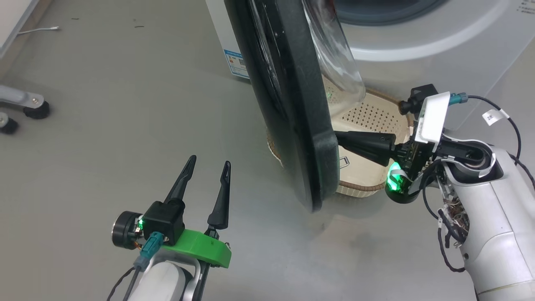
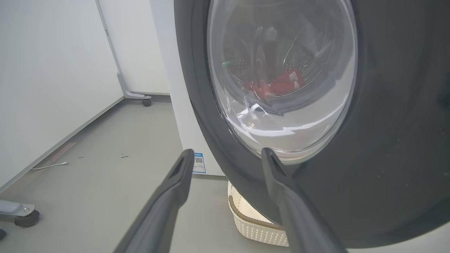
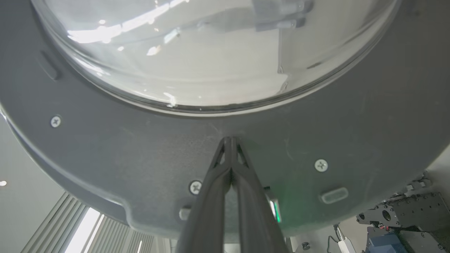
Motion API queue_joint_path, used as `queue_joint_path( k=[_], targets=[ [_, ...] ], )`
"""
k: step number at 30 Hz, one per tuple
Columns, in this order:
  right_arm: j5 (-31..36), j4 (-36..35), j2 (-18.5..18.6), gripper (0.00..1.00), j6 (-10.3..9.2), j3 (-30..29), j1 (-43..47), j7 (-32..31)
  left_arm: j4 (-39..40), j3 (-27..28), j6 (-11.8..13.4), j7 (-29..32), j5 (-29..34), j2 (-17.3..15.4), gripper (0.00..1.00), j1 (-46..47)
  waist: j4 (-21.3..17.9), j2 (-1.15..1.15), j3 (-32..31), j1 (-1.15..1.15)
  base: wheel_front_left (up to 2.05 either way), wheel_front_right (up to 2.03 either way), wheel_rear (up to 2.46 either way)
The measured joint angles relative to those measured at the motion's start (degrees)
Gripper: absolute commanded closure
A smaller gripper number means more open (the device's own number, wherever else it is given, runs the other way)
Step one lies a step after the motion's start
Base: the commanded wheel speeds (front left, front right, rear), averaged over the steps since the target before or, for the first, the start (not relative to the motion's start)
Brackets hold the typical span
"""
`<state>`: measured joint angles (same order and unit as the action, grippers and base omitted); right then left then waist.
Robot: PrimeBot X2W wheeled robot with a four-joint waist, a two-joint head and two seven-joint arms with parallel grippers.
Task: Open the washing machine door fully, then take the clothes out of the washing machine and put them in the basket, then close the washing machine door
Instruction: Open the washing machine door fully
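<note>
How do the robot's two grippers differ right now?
The left gripper is open, fingers spread; the right gripper is shut, fingers pressed together. The left gripper hangs free above the floor, outside the washing machine door; the right gripper's tips meet the door's inner face. The left wrist carries a green bracket, the right a white bracket. Both have two long dark fingers.

- Washing machine door (image 1: 292,104): grainy matt dark plastic inner face, metal screws (image 3: 321,165), glossy clear glass bowl (image 3: 218,63).
- Basket (image 1: 376,115), centre right: perforated cream plastic, brown woven-look rim.
- Washing machine (image 1: 418,46), top: smooth white front panel.
- Clothes (image 2: 277,86): red cloth behind the glass.
- Floor (image 1: 104,104): smooth grey, faint sheen.
- Left gripper (image 1: 210,160), lower left: matt dark fingers.
</note>
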<state>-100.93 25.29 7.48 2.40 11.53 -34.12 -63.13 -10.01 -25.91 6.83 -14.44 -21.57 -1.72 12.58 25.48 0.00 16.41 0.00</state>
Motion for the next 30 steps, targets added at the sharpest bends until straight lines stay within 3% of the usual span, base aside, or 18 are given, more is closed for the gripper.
queue_joint_path(
  k=[16, 30],
  targets=[
    [0.0, -1.5, -2.2, 1.00, -0.08, 2.9, 4.5, 1.5, 0.0, 1.1, 0.0, 0.0, 0.0, 0.0, 0.00, -1.6, 3.3, 0.00, -2.0, 0.00, 0.00, 0.00, 0.00],
    [-1.3, -2.9, -3.0, 1.00, -0.10, 3.0, 6.0, 4.3, 0.4, 1.8, 0.0, 0.0, 0.0, -0.1, 0.00, -2.3, 3.8, 0.00, -2.4, 0.00, 0.00, 0.00, 0.00]
  ],
)
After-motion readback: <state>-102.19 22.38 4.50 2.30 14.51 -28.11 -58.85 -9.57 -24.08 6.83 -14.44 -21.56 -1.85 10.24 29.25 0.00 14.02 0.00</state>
